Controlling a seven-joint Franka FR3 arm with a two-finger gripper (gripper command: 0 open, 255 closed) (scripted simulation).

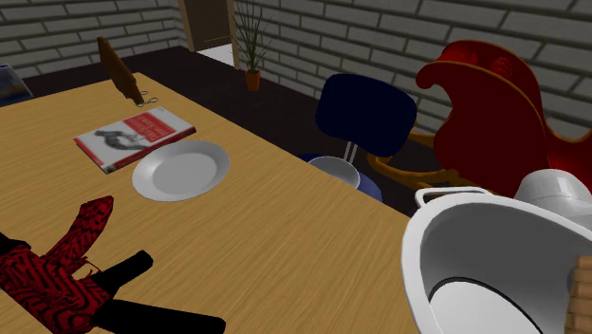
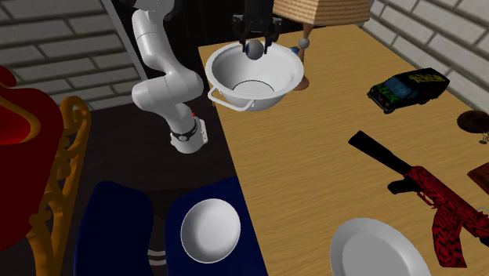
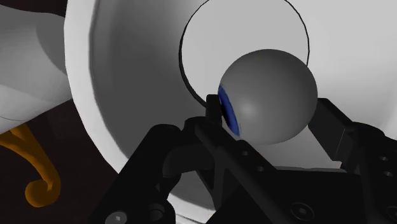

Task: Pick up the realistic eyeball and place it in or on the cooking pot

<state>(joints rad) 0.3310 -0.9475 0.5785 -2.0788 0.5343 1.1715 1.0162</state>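
Gripper [image 2: 255, 45] status: both black fingers are clamped on the eyeball [image 2: 255, 51], a grey sphere, and hold it over the open mouth of the white cooking pot [image 2: 276, 77]. The pot stands at the corner of a wooden table [image 2: 329, 157] nearest the white arm [image 2: 157, 78]. Grey brick walls [image 1: 379, 38] enclose the room and the floor is dark. On the table lie a white plate [image 1: 180, 171] and a red-and-black toy gun [image 1: 47, 270]. Beside the table stands a dark blue chair [image 1: 365, 114] with a white bowl [image 2: 210, 229] on its seat, and a red sleigh-shaped seat [image 1: 484, 95] stands beyond it. The shoulder view adds a red-covered book [image 1: 133, 138] just beside the plate and a potted plant [image 1: 251, 47] on the floor by the wall. The second exterior view adds a dark toy car [image 2: 407, 86] and a lamp base [image 2: 304, 43] behind the pot. The wrist view adds the eyeball's blue iris [image 3: 228, 111], turned against one finger, with the pot's flat bottom behind it.
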